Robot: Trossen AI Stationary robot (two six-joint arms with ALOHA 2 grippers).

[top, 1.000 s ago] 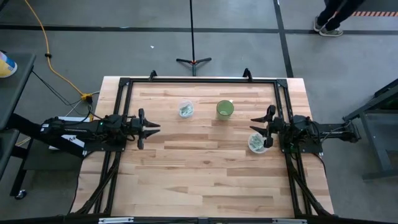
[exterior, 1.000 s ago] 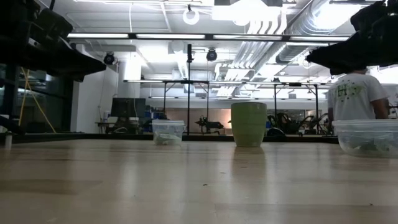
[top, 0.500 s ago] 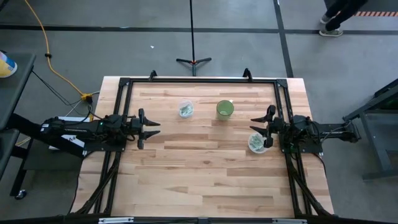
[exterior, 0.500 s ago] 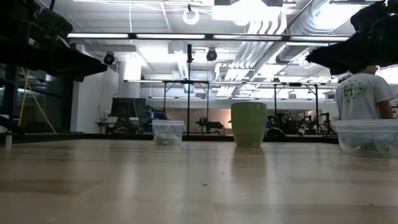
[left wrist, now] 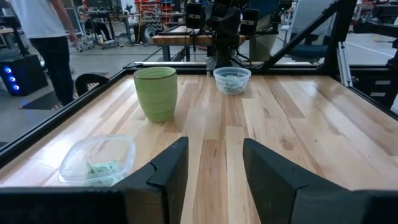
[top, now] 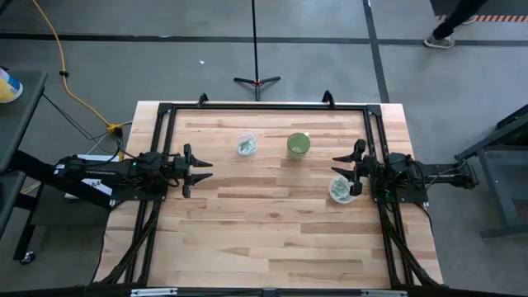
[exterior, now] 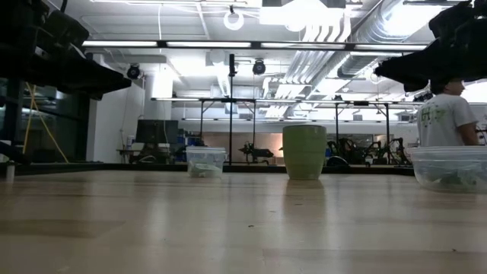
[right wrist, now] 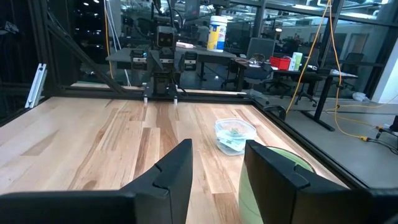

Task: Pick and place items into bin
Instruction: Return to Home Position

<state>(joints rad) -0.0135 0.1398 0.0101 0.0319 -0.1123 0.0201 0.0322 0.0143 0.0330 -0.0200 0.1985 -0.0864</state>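
Observation:
Pale green and white packets lie in two clear tubs: one (top: 246, 145) toward the far edge, also in the left wrist view (left wrist: 99, 163), and one (top: 340, 190) right under my right arm's fingers, seen too in the low view (exterior: 450, 167). The packets (left wrist: 101, 168) rest on the tub's floor. A green cup (top: 299, 145) stands upright between the tubs. My left gripper (top: 202, 171) hovers open near the table's left edge, pointing right. My right gripper (top: 337, 165) hovers open near the right edge, pointing left, above the table.
A black frame (top: 264, 107) runs along the table's far, left and right edges. Bare wood (top: 264, 223) stretches between the arms and toward the near edge. A person (exterior: 449, 114) stands in the room beyond the table.
Both arms and everything on the table have stayed still. The person in the room beyond has walked toward the right.

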